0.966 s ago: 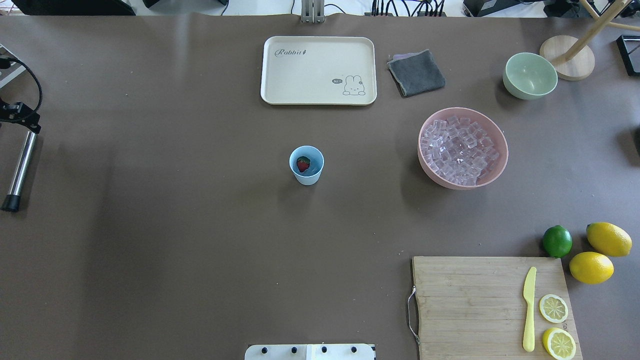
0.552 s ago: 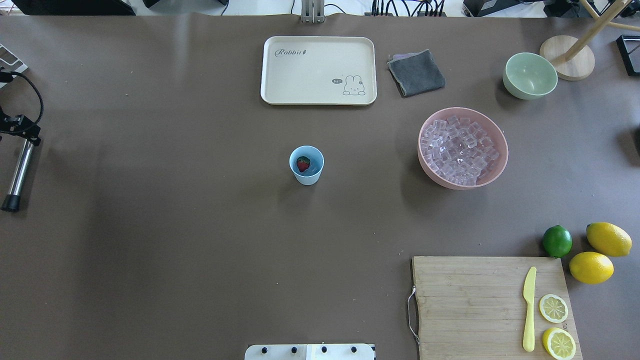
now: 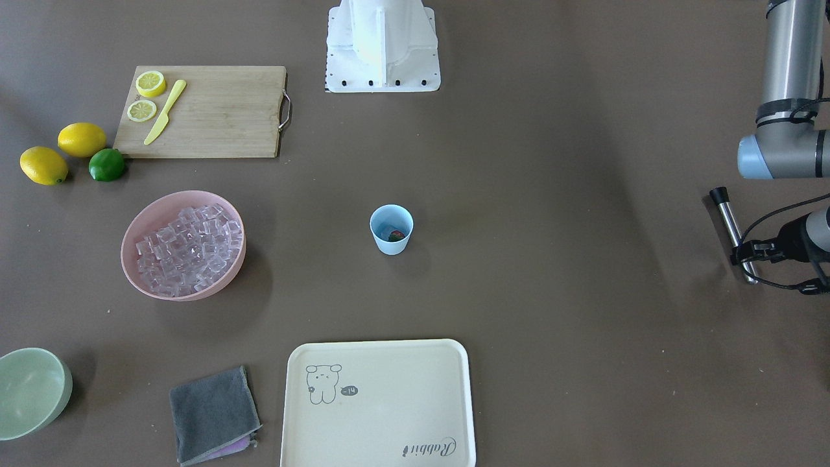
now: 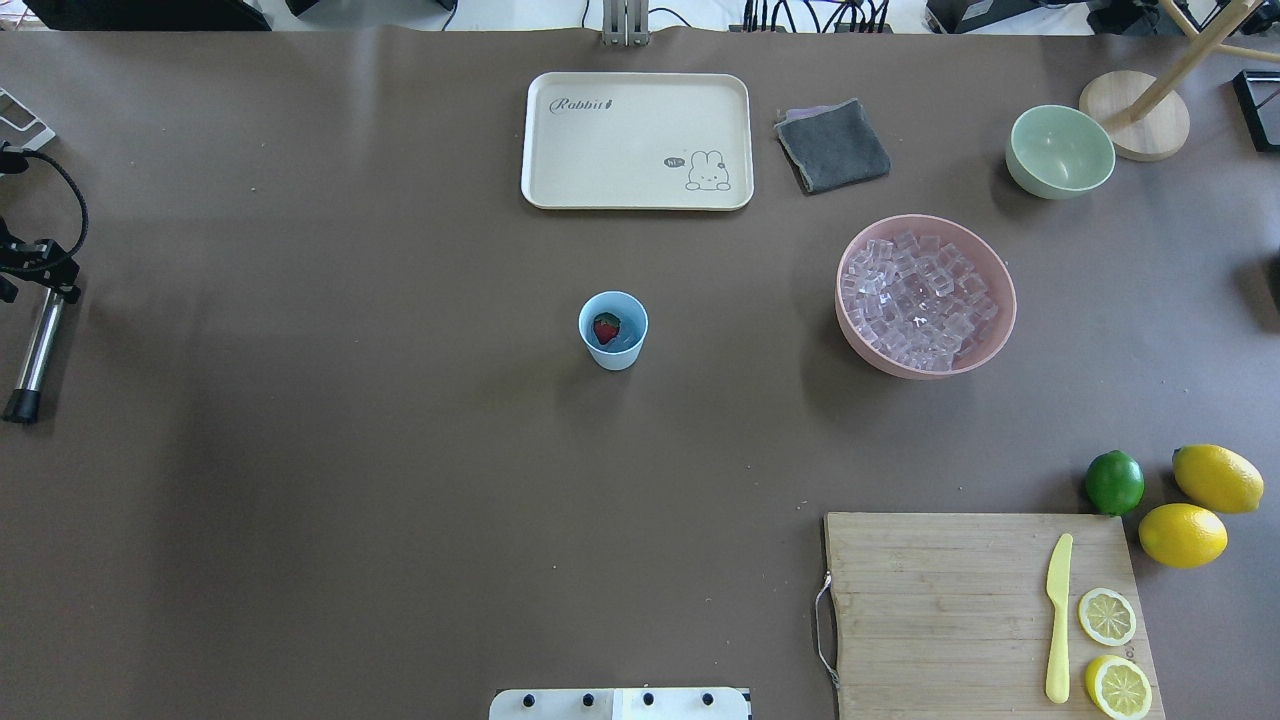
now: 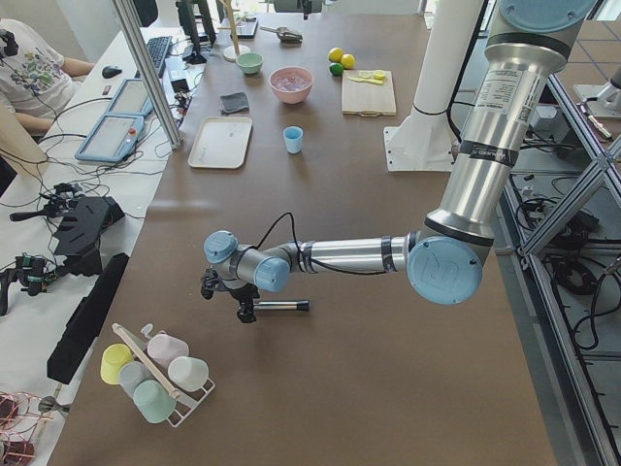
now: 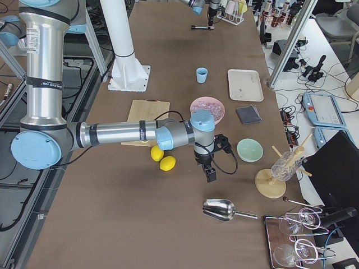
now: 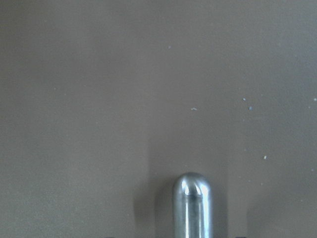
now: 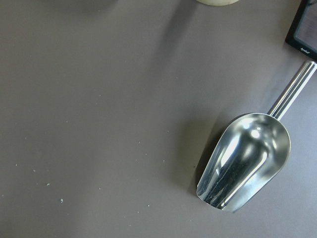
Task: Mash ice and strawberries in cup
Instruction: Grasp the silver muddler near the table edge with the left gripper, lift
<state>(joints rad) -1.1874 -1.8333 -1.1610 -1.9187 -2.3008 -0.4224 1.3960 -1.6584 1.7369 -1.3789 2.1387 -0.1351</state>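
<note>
The fingers of the left gripper (image 3: 747, 254) are closing around a steel muddler (image 4: 38, 345), near its rounded bare end. The wrist camera shows that end lying on bare bench (image 7: 99, 74). In the overhead view the rod lies nearly flat, resting on the bench, with its black tip pointing to about 6 o'clock. This is at the far 9 o'clock edge, well apart from everything else. The cup (image 4: 612, 358) stands upright at the middle of the bench with the strawberry (image 4: 605, 328) inside it, against the 9 o'clock side of the wall. Something pale sits beside the berry, too small to call ice with confidence. The ice (image 4: 915, 300) is heaped in a pink bowl (image 4: 893, 362) at 3 o'clock from the cup. The right gripper (image 6: 208, 171) hangs beyond the bowl, near a steel scoop (image 8: 242, 163) lying on the bench. Its fingers show in no close view, so I cannot tell whether they are open or closed. The step in hand looks like grasping the tool to pick it up, with no mashing begun. The next move calls for a long carry toward 3 o'clock. The rod must be turned upright with its black tip down and centred over the small mouth. Then it should press gently, since the light cup is unheld and could tip.
</note>
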